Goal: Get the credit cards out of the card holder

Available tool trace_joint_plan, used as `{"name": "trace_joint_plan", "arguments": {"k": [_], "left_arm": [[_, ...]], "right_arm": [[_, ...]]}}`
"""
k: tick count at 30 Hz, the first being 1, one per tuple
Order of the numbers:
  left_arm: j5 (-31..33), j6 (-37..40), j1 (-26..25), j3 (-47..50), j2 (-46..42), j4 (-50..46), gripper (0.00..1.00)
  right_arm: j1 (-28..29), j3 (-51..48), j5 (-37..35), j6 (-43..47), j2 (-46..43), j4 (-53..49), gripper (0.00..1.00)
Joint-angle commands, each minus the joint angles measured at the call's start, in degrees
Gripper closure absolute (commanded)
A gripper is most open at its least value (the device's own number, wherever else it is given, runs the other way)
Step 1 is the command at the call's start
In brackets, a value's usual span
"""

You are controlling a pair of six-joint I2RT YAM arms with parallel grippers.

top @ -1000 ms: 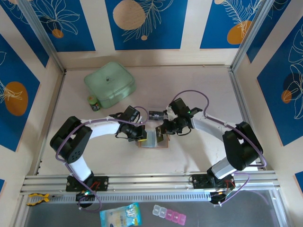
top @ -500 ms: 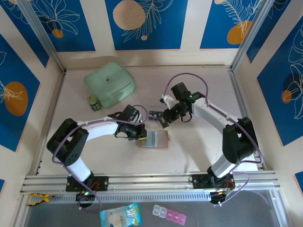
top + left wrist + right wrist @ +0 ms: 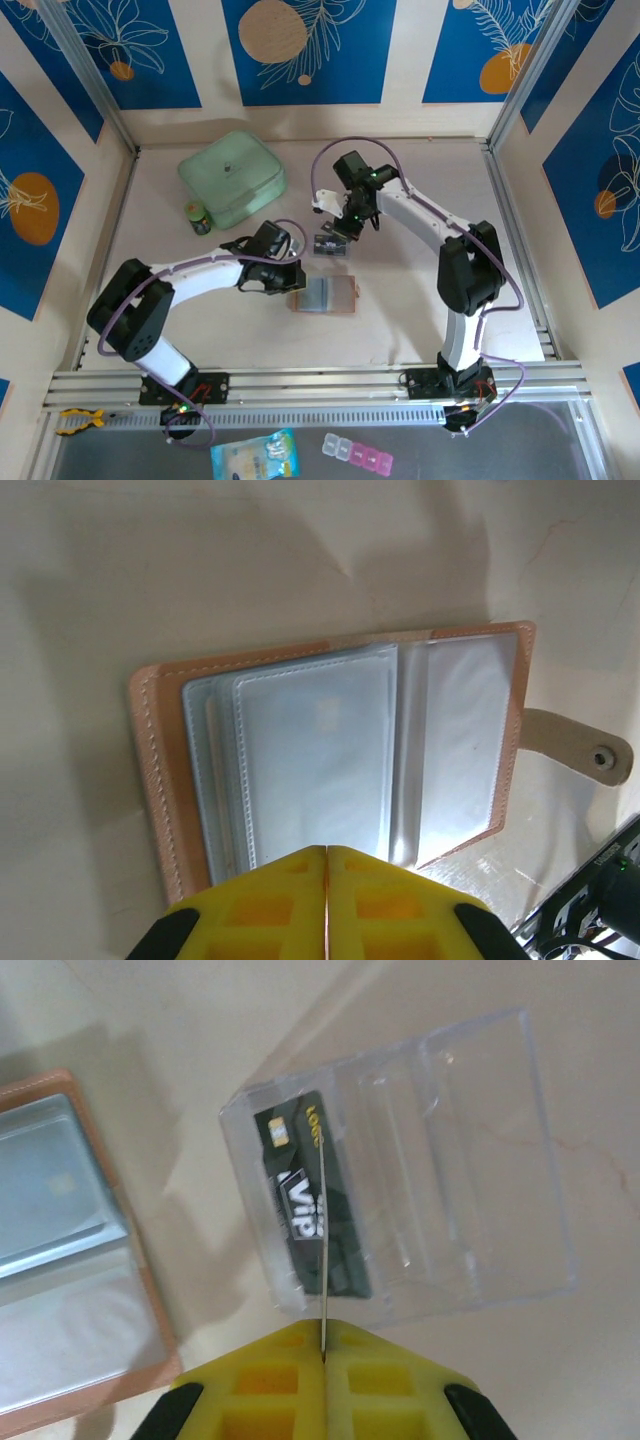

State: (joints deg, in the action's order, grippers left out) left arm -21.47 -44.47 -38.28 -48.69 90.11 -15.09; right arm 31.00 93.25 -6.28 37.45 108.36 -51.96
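Note:
The card holder [image 3: 325,296] lies open on the table, tan-pink with clear grey sleeves [image 3: 310,760] facing up. My left gripper [image 3: 293,283] is shut, its yellow fingertips [image 3: 300,880] closed together over the holder's near edge. My right gripper [image 3: 336,226] hangs behind the holder, shut on a credit card [image 3: 323,1250] that I see edge-on as a thin pale line. Below that card stands a clear plastic tray [image 3: 480,1160] with another dark credit card [image 3: 305,1210] marked VIP lying in it. The holder's snap tab [image 3: 585,750] sticks out to the right.
A mint-green zip case [image 3: 232,178] and a small jar [image 3: 198,218] stand at the back left. The holder's edge [image 3: 70,1090] is left of the tray in the right wrist view. A blue packet [image 3: 255,455] and a pill box [image 3: 357,453] lie below the rail.
My right gripper has drawn away from the card holder toward the back, carrying a card over the clear tray. The left gripper has stayed at the holder's left side.

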Motion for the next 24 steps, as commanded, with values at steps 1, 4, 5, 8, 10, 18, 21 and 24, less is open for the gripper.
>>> {"name": "trace_joint_plan", "arguments": {"k": [1, 4, 5, 8, 10, 18, 21, 24], "left_arm": [[1.54, 1.14, 0.5, 1.21, -1.75, -2.39, 0.9], [1.72, 1.05, 0.82, 1.58, -2.25, -2.65, 0.9], [1.81, 1.05, 0.88, 1.7, -2.38, -2.81, 0.9], [2.51, 1.31, 1.19, 1.85, -2.99, -3.69, 0.9], [3.25, 1.81, 1.36, 1.58, -3.4, -4.95, 0.9], [2.83, 2.27, 1.73, 1.75, -3.29, -5.38, 0.9], [2.76, 2.41, 1.69, 1.93, -3.3, -5.3, 0.9], [2.55, 2.49, 1.68, 1.76, -2.91, -5.29, 0.9]], "right_arm": [[0.02, 4.62, -0.07, 6.23, 3.11, -4.67, 1.0], [0.02, 7.17, 1.37, 7.51, 5.31, -5.69, 1.0], [0.02, 7.87, 2.04, 7.7, 5.92, -6.14, 1.0], [0.02, 9.02, 3.74, 8.27, 7.54, -7.42, 1.0], [0.11, 9.32, 4.23, 8.44, 8.47, -7.82, 1.0], [0.11, 8.0, 3.77, 8.1, 10.22, -7.78, 0.93], [0.02, 7.57, 3.82, 7.51, 9.73, -7.24, 0.9], [0.02, 7.32, 3.65, 6.78, 8.97, -6.97, 0.86]]}}
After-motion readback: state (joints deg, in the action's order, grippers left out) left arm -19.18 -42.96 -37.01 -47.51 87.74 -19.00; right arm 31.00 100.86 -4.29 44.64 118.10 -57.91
